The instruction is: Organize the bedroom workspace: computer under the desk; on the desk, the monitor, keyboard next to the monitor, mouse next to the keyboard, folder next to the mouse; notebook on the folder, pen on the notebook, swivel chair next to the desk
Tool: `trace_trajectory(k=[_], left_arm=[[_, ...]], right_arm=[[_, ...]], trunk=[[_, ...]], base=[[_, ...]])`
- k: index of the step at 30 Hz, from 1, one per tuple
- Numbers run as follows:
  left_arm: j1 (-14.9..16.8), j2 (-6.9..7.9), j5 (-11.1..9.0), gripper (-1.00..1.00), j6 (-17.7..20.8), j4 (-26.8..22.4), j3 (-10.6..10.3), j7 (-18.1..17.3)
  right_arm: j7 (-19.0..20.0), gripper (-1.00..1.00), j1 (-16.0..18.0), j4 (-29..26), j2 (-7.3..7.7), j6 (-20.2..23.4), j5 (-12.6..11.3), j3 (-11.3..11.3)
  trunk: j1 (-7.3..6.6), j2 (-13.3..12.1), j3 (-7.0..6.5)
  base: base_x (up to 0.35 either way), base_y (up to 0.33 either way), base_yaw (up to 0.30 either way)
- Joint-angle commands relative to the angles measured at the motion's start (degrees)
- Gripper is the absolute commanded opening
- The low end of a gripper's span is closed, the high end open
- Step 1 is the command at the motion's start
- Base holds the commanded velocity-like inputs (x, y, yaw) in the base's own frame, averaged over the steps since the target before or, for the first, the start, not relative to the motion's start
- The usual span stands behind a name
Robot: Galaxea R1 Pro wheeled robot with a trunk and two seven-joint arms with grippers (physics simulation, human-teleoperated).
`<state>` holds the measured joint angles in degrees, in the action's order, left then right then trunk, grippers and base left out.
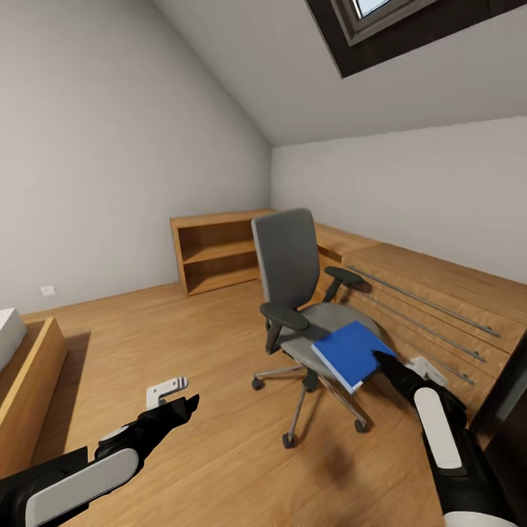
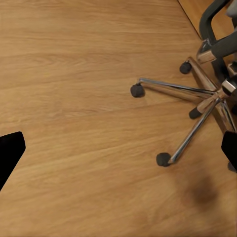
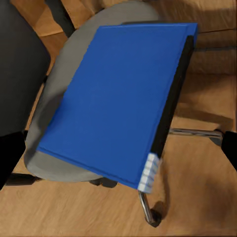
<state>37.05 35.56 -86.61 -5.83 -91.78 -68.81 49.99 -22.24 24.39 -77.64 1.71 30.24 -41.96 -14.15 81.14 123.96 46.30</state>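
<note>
The grey swivel chair [image 1: 296,285] stands on the plank floor in the middle of the bedroom. The blue folder [image 1: 350,353] lies tilted on its seat and overhangs the seat's front edge. My right gripper [image 1: 383,360] hovers just in front of that overhanging corner, open. In the right wrist view the folder [image 3: 116,98] spreads over the grey seat [image 3: 59,103], and the right gripper [image 3: 118,148] has its black fingertips [image 3: 10,155] far apart at the picture's edges. My left gripper [image 1: 189,402] is open above bare floor, left of the chair; the chrome chair base [image 2: 197,106] lies to the right of the left gripper [image 2: 118,150].
A low wooden shelf unit [image 1: 219,252] stands against the back wall. A light wooden drawer chest [image 1: 439,307] with long metal handles runs along the right, close behind the chair. A wooden frame [image 1: 29,380] sits at the left edge. A dark edge [image 1: 509,402] shows at the far right.
</note>
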Motion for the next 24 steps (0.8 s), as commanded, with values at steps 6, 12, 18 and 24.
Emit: trace_trajectory(k=[6,12,18,24], left_arm=[[0.1,0.03,-0.6,1.00,-0.5,-0.1,-0.2,0.1],[0.1,-0.16,-0.6,1.00,-0.5,-0.2,-0.3,0.1],[0.1,-0.33,-0.6,1.00,-0.4,-0.2,-0.3,0.1],[0.1,-0.64,-0.6,1.00,-0.4,-0.1,-0.3,0.1]], right_arm=[[-0.5,1.00,0.0,0.5,0.04,0.4,-1.8,-5.1],[-0.4,1.00,0.0,2.1,0.44,2.9,-6.4,-9.6],[-0.3,1.00,0.1,8.2,4.09,3.6,-13.9,-10.1],[2.9,1.00,0.1,13.0,7.46,4.9,-20.6,-9.9]], trunk=[[1.32,2.5,1.14],[2.63,4.9,2.22],[3.95,7.3,3.30],[5.27,9.7,4.38]], base=[[0.000,0.000,0.000],[0.000,0.000,0.000],[0.000,0.000,0.000],[0.000,0.000,0.000]])
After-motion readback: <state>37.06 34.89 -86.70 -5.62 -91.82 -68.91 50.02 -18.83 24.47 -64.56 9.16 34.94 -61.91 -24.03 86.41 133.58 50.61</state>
